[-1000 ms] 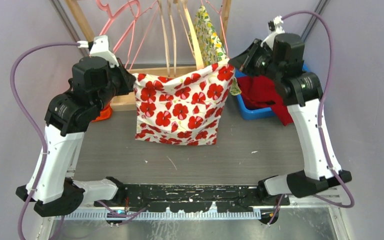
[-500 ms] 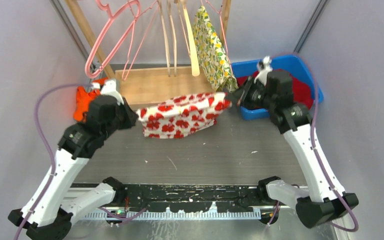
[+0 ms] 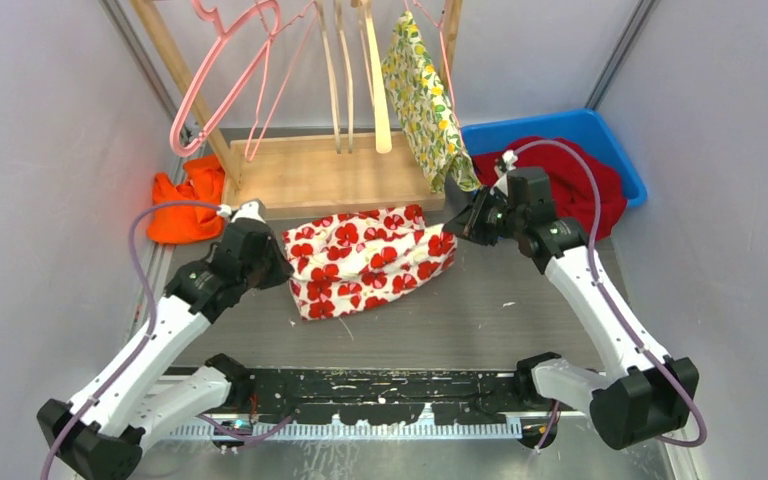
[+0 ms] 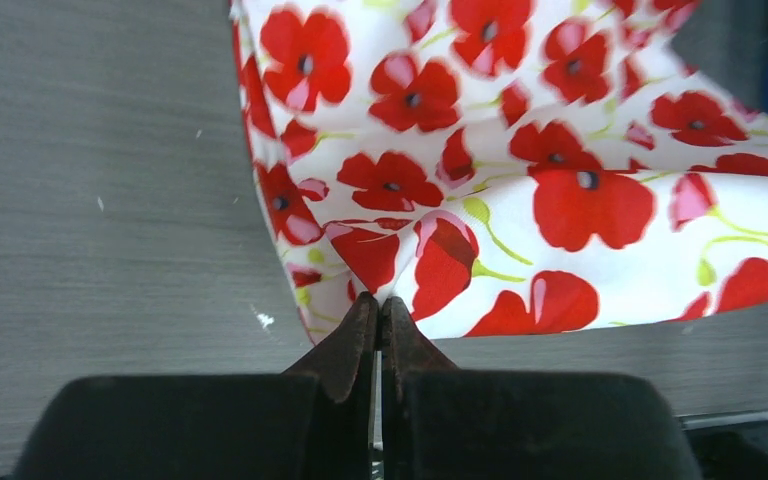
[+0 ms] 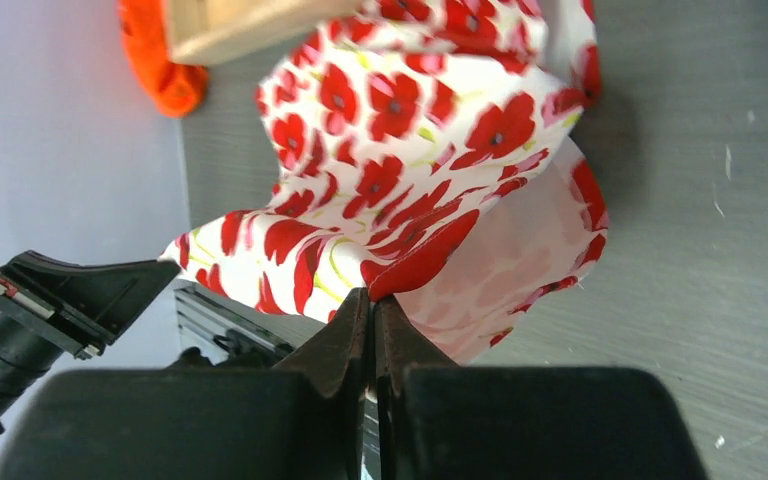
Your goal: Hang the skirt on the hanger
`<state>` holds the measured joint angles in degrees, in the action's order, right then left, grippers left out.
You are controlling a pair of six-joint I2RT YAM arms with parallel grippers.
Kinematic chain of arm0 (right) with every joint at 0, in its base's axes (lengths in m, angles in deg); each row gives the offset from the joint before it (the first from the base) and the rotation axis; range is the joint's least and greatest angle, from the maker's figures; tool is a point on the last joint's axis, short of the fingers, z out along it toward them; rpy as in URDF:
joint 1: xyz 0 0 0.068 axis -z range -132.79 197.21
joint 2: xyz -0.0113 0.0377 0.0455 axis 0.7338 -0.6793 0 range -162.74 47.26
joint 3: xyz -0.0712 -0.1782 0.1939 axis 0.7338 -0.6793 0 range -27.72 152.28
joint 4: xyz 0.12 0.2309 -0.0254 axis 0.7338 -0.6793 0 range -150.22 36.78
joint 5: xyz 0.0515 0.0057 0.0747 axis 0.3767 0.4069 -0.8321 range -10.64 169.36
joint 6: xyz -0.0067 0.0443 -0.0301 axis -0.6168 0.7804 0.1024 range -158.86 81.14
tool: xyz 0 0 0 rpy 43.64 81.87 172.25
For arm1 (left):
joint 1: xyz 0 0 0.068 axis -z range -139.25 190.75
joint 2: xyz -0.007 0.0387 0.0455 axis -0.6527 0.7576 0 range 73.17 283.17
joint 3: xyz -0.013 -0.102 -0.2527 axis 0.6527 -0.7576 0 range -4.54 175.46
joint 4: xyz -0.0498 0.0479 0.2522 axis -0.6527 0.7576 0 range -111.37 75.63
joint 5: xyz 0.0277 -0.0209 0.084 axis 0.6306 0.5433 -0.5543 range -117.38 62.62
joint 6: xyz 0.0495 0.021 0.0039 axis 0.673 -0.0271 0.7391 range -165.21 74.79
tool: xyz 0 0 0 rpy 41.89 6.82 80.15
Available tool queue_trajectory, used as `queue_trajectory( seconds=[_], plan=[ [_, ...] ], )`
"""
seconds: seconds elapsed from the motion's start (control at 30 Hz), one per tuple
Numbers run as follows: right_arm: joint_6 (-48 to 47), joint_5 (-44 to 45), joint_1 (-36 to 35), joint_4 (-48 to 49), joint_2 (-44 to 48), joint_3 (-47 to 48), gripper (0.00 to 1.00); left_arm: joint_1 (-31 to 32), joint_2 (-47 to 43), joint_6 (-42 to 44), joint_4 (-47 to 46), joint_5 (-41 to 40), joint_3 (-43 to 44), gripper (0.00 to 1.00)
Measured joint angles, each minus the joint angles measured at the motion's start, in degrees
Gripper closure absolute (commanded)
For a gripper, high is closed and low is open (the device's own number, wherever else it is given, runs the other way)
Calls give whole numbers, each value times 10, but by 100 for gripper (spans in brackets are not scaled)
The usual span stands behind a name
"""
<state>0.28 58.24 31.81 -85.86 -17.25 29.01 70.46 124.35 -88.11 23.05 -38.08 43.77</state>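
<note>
Top external view: the skirt (image 3: 370, 260) lies on the table (image 3: 520, 310), stretched side to side between the two arms. The left gripper (image 3: 282, 268) is pinched tight on its left end, the right gripper (image 3: 455, 228) on its right end — the pink hanger (image 3: 222, 80) hangs up behind, nearer the left arm.

Top external: high above and behind the near edge of the grey ribbed table (image 3: 480, 315), looking down and forward to the pale back wall (image 3: 520, 40). It is far enough back to hold the whole table.
Left wrist: very near and low, looking along the left gripper (image 4: 378, 302) onto the white fabric skirt with red poppies (image 4: 560, 200).
Right wrist: near, looking along the right gripper (image 5: 371, 296) towards the table's left side.
Shared: all three show the skirt. The right wrist and top views also share the crumpled orange cloth (image 5: 155, 60) and the pale wooden rack base (image 5: 230, 25).
</note>
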Motion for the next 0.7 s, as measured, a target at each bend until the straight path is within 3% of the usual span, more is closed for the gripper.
queue_trajectory(
  seconds=[0.33, 0.7],
  plan=[
    [-8, -30, 0, -48, 104, 70, 92, 0, -88, 1, 39, 8, 119, 99],
    [-22, -33, 0, -107, 125, 105, 92, 0, -102, 3, 72, 18, 116, 98]
  ],
)
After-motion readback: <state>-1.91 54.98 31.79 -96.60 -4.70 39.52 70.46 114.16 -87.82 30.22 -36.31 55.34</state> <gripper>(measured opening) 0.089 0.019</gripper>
